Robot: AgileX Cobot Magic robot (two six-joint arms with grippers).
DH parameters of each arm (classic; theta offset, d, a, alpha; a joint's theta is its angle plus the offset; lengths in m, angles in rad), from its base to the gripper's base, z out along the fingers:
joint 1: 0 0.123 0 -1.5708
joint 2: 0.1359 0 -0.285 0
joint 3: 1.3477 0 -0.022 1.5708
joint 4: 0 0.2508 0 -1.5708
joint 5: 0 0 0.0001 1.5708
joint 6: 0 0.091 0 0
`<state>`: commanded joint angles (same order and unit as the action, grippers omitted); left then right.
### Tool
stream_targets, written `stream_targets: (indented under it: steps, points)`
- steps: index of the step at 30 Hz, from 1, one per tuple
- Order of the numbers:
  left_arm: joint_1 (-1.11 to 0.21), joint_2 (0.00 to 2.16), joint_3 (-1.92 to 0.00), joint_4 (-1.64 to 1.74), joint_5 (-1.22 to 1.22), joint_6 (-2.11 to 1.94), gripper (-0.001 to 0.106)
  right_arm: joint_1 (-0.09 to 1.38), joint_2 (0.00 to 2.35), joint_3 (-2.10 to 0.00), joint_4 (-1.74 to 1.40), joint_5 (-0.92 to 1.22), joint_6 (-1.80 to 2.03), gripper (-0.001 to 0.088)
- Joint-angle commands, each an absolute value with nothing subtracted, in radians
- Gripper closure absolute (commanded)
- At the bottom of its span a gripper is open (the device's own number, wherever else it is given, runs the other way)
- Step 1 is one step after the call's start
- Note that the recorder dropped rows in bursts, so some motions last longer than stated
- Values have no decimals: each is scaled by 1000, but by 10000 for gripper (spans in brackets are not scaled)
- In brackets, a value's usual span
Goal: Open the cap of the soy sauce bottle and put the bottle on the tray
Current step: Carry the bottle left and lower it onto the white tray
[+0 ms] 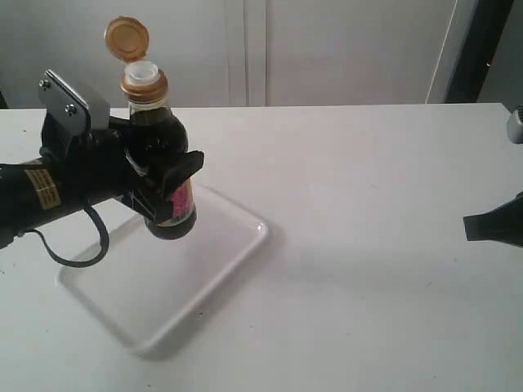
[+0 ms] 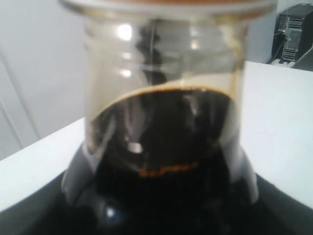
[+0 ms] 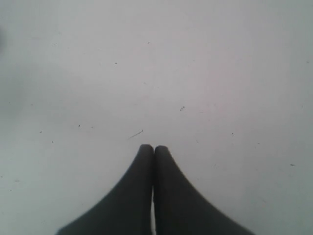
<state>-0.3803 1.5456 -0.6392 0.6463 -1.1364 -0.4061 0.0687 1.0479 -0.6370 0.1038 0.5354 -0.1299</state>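
Note:
The soy sauce bottle [image 1: 166, 155] hangs upright above the white tray [image 1: 237, 249], its base just over the tray's back part. My left gripper [image 1: 159, 175] is shut on the bottle's body. The golden-orange cap [image 1: 127, 38] stands flipped open on its hinge, baring the white spout [image 1: 144, 73]. In the left wrist view the bottle [image 2: 161, 147] fills the picture, dark liquid below its clear neck, the fingers showing low on either side. My right gripper [image 1: 474, 226] sits at the right edge, shut and empty; its fingertips [image 3: 154, 149] touch above bare table.
The white table [image 1: 368, 245] stretches between the tray and the right gripper. A pale wall stands behind the table's far edge. A dark cable [image 1: 86, 245] loops from the left arm over the tray's left rim.

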Motion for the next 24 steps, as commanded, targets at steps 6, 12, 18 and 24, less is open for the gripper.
stream_targets:
  steps: [6,12,18,24]
  points:
    - [-380,1593,-639,625,-1187,-362,1053,69,1048,-637,104,533,-130,868]
    - [-380,1660,-639,598,-1221,-335,1053,69,1048,-637,104,529,-130,868]
    - [-380,1727,-639,555,-1221,-311,1053,69,1048,-637,104,525,-130,868]
    - [-380,1748,-639,554,-1221,-299,1053,69,1048,-637,104,525,-130,868]
